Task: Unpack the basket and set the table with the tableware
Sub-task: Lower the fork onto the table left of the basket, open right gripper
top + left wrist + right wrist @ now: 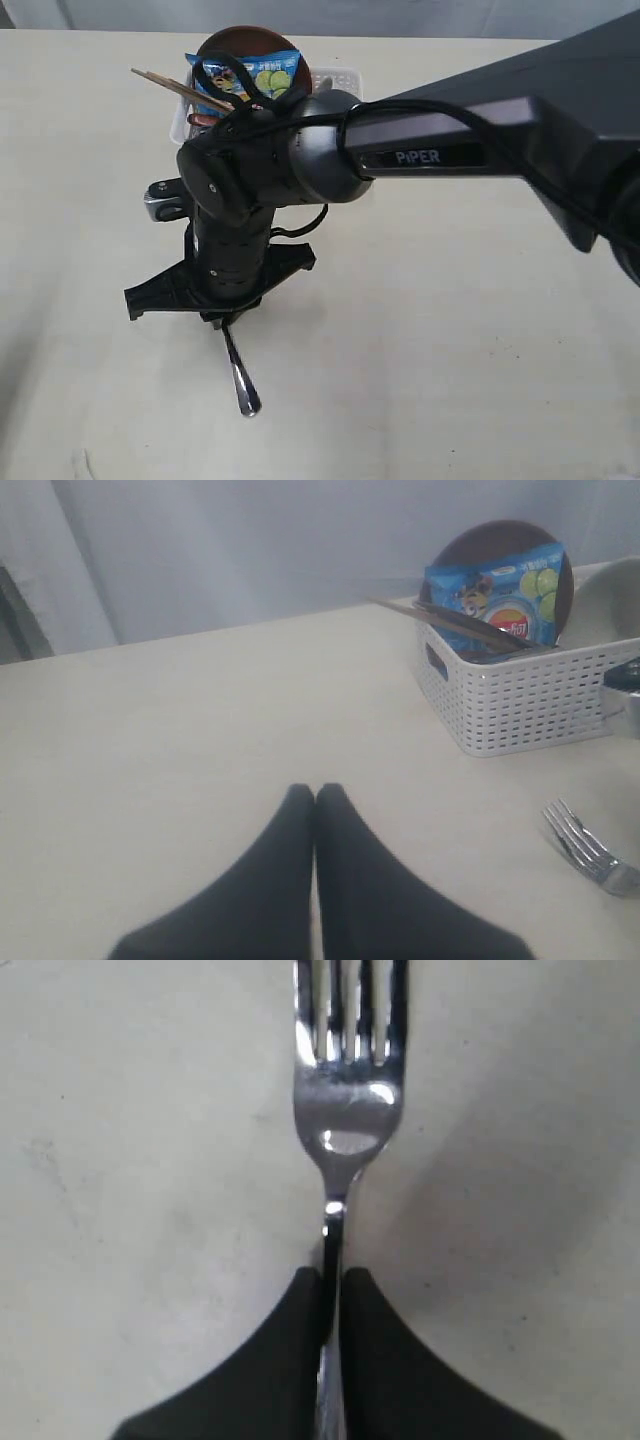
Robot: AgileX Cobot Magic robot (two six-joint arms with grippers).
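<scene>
A: Status on fork (346, 1110)?
B: My right gripper (331, 1295) is clamped on its neck, my guess for a level hold. Fork's down at the surface (480, 350), lower centre, out of the basket (345, 78). Left gripper (315, 810): closed, empty.

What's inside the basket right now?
Brown plate, blue chip bag, chopsticks and a pale bowl stand in the basket. Its floor is hidden, so smaller pieces cannot be ruled out.
</scene>
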